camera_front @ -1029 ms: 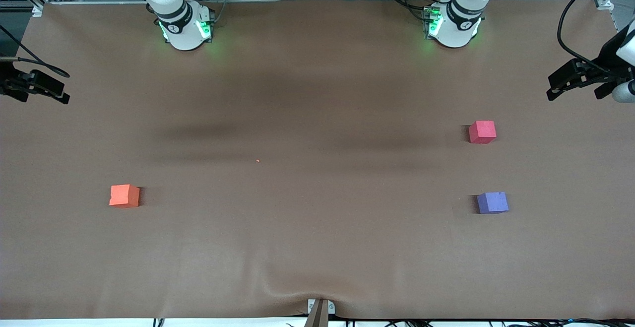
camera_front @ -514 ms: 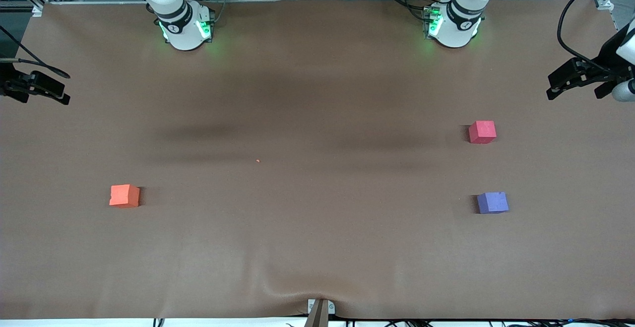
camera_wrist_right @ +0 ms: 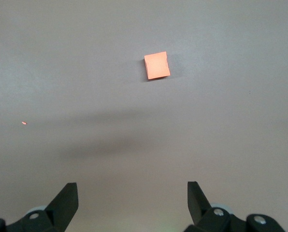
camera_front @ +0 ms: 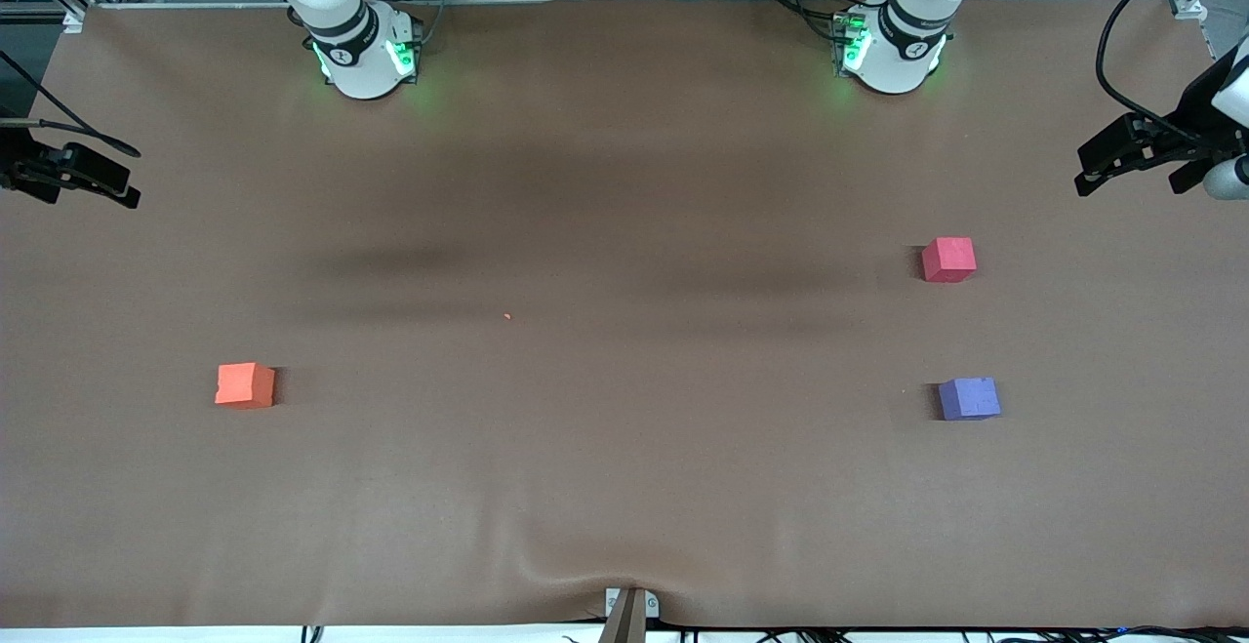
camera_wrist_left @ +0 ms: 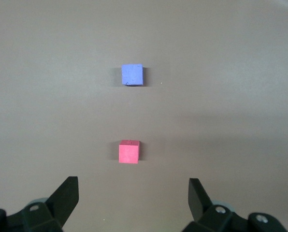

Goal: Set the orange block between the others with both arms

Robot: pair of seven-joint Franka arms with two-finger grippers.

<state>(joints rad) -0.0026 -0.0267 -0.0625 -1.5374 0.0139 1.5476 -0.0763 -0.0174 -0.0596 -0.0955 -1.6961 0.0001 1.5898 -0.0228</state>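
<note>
Nothing is gripped yet: the left gripper (camera_wrist_left: pixel 133 200) and right gripper (camera_wrist_right: pixel 132 203) are held high with fingers spread and empty. The orange block (camera_front: pixel 244 385) lies well apart from the pinkish-red cube (camera_front: pixel 948 260), toward the right arm's end; the purple-blue cube (camera_front: pixel 969 398) sits nearer the camera than that cube. A descent by the right gripper onto the orange block is judged to be needed next.

Both arms' upper links cut off at the front view's top edge. Tiny orange speck (camera_front: pixel 507 316) mid-table, too small to make out what it is.
</note>
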